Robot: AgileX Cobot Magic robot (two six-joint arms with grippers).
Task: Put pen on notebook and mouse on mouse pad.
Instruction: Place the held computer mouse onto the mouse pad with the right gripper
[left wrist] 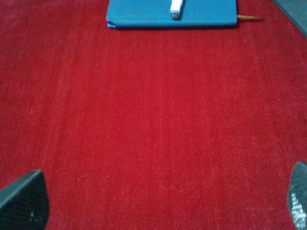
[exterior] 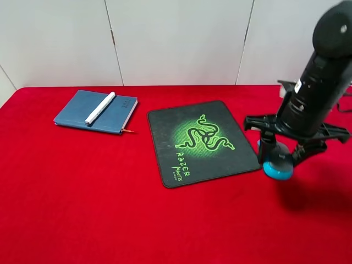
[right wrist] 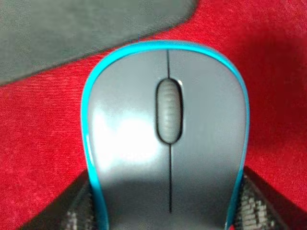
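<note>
exterior high: pen (exterior: 100, 108) lies along the notebook (exterior: 77, 113), that half looks done. mouse (exterior: 278, 170) is held above the red cloth (exterior: 82, 209), just off the right edge of the mouse pad (exterior: 165, 126). right gripper (exterior: 281, 157) straddles it, so the right arm is nearer. left arm not seen here.
left wrist: left gripper (left wrist: 160, 203) spread wide over bare cloth, holding nothing.
right wrist: pads (right wrist: 72, 213) press both teal sides of the mouse, looks clamped on it. mouse long axis runs between them, wheel end toward the pad corner. exterior view shows contact too. mouse is lifted.
</note>
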